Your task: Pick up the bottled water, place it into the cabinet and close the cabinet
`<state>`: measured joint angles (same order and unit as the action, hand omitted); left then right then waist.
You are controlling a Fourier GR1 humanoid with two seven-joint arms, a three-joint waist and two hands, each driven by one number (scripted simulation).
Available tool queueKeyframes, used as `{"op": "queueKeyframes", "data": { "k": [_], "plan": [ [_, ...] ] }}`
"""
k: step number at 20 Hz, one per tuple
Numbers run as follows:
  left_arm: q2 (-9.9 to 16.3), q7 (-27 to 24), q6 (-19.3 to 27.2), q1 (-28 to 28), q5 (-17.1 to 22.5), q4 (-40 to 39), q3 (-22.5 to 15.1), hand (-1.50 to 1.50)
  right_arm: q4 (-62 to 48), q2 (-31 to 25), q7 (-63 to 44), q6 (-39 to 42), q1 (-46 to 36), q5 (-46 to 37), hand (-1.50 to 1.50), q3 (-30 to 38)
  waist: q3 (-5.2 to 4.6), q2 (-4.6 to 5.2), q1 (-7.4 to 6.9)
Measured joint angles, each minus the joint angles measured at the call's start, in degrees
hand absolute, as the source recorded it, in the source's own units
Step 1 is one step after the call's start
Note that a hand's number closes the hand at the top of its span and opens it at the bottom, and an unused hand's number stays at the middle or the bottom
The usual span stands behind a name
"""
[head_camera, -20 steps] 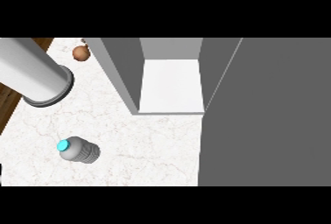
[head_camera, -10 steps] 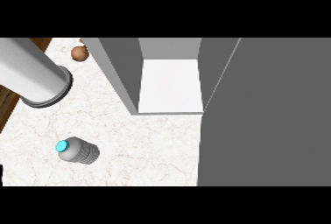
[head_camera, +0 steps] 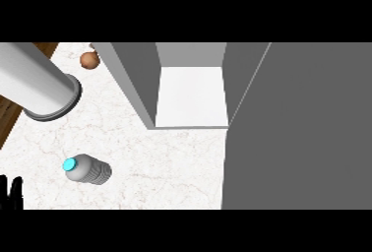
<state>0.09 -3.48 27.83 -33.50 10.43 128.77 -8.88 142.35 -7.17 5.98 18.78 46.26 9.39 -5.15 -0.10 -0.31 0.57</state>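
White marbled counter [head_camera: 167, 162] filled part of my head view, with a strip of dark wood showing along its left edge. Nearest to me, at the lower left corner, I saw only black fingertips of the left hand [head_camera: 10, 193], pointing up and straight, holding nothing. My right hand did not show anywhere. Just beyond those fingers stood the bottled water [head_camera: 88, 169], grey-bodied with a bright blue cap, upright on the counter and apart from the hand. Farther back on the left, a large grey cylinder [head_camera: 38, 81] slanted in from the upper left edge. The cabinet [head_camera: 190, 93] stood open ahead, its pale floor bare, with its grey door [head_camera: 301, 128] swung out along the right side. Farthest off, a small brown object [head_camera: 88, 59] sat beside the cabinet's left wall.
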Motion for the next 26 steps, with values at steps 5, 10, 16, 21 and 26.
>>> {"op": "queueKeyframes", "data": {
  "k": [5,10,16,21,26],
  "plan": [
    [0.27,-4.89,-3.69,2.32,4.75,-9.8,4.84,-1.5,0.2,0.42,2.12,1.17,2.6,-0.32,-1.5,-0.85,-0.01,0.05,0.19],
    [0.67,-9.16,-7.13,4.89,8.49,-19.15,8.48,-1.5,0.33,0.66,5.35,2.96,6.25,-0.78,-1.5,-1.39,0.0,0.07,0.36],
    [0.48,-14.8,-10.09,9.61,10.7,-31.51,10.94,-1.5,0.36,0.44,9.2,5.21,10.31,-1.21,-1.5,-0.49,0.01,0.11,0.54],
    [0.84,-19.25,-12.54,15.4,12.69,-41.82,14.18,-1.5,0.42,-0.18,11.33,6.68,12.56,-0.93,-1.5,2.15,0.01,0.2,0.5],
    [0.89,-24.46,-15.61,18.3,14.05,-50.6,16.56,-1.5,0.59,0.01,13.87,8.33,15.58,-0.83,-1.5,2.82,0.0,0.2,0.5]
  ]
}}
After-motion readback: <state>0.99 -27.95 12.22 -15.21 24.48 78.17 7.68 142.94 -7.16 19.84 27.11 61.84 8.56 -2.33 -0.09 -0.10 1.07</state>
